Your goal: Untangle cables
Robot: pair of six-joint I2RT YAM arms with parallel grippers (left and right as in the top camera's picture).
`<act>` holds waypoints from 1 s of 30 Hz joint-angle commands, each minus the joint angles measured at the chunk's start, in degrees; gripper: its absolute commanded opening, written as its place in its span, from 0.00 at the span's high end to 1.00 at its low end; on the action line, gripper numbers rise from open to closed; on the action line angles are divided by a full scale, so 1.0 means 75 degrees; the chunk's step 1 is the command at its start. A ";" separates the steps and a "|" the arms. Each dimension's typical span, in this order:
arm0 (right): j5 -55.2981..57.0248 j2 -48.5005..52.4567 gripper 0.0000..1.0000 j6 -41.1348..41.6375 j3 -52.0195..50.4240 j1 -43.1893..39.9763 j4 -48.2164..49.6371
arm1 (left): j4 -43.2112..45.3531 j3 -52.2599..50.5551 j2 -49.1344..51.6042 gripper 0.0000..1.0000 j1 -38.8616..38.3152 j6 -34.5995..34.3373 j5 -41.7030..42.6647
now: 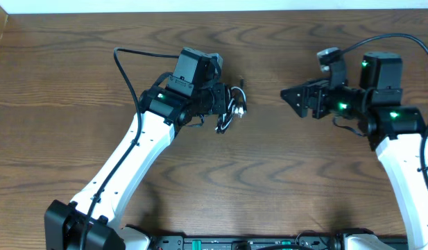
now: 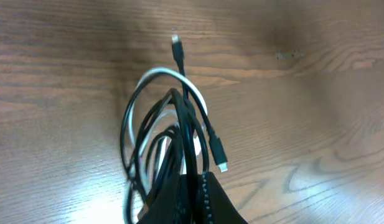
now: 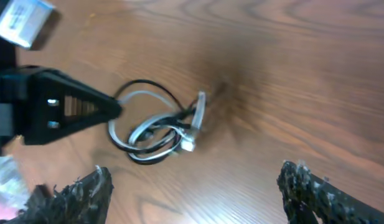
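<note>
Cables (image 2: 185, 124), a black-and-white tangle at centre frame, are clamped by the left fingers (image 2: 210, 205); the right fingers (image 3: 316, 186) stand wide apart.

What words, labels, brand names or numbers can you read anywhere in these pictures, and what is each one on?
No text can be read in any view.
White label near the wrist of the left arm, seen in the right wrist view: dark print, too blurred to read.
The cables and the table show no lettering.
</note>
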 commanded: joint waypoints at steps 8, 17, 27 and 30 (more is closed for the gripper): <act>0.0484 0.0804 0.29 0.1644 0.0143 0.0641 0.0131 | 0.0586 0.0102 -0.0003 0.92 0.0032 -0.0420 0.0918; 0.0350 0.1638 0.30 0.1641 0.0143 0.0857 0.0423 | 0.0924 0.0105 -0.0003 0.92 0.0038 -0.1043 0.1239; -0.0216 0.2340 0.34 0.1638 0.0143 0.0857 0.0822 | 0.1443 0.0102 -0.0003 0.92 0.0297 -0.1728 0.2311; -0.0402 0.2372 0.33 0.1641 0.0143 0.0860 0.0976 | 0.1440 0.0102 -0.0003 0.92 0.0297 -0.1725 0.2308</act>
